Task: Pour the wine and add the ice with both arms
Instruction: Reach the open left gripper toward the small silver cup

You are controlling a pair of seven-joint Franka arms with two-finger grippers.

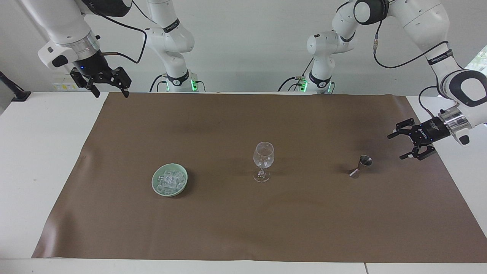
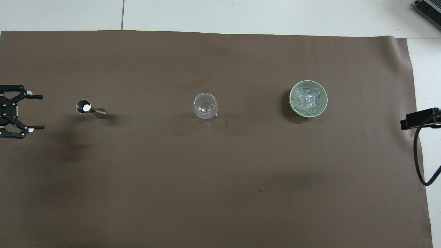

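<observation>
Your left gripper (image 1: 404, 145) hangs empty, fingers spread, at the right of the facing view — the upright jigger (image 1: 360, 166) stands just beside it, toward frame centre, then the wine glass (image 1: 263, 161). The right gripper (image 1: 108, 87) waits spread at upper left; the ice (image 1: 169, 182) sits in its green dish (image 1: 156, 188) at lower left — that arm is nearer.

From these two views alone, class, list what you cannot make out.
- Overhead view: the right end effector is cut off by the frame edge.
- Both views: whether the metal jigger holds any liquid; too small.
- Both views: how many ice cubes fill the green dish; heaped, overlapping.
</observation>
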